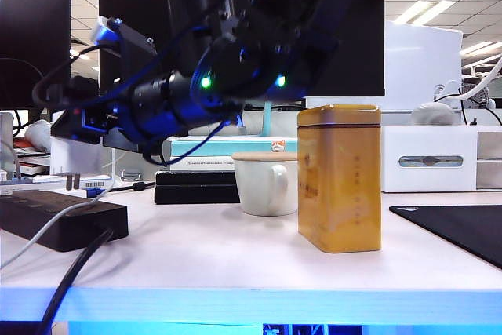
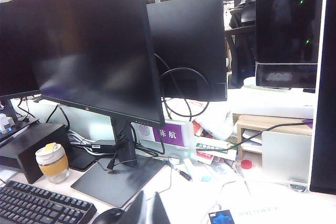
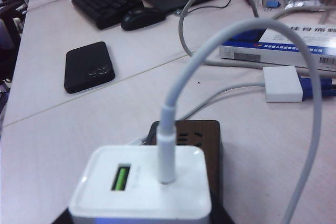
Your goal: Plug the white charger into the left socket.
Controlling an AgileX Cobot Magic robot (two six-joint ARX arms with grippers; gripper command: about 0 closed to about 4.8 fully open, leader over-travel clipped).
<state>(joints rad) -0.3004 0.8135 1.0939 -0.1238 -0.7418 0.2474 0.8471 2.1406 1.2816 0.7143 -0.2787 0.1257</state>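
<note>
The scene was an office with dark monitors behind a white desk (image 1: pixel 235 249), where the power strip (image 1: pixel 59 221) lay at the left edge in the exterior view. In the right wrist view the white charger (image 3: pixel 140 190), cable (image 3: pixel 210 51) rising from its back, sat directly over the strip's dark face, with one socket opening (image 3: pixel 186 139) visible just beyond it. By my judgement the plugging had not begun: the prongs were still bare above the strip. The right gripper's jaws were closed on the charger. The left gripper (image 2: pixel 144 211), barely visible, was closed empty, facing the monitors, away from the strip.
</note>
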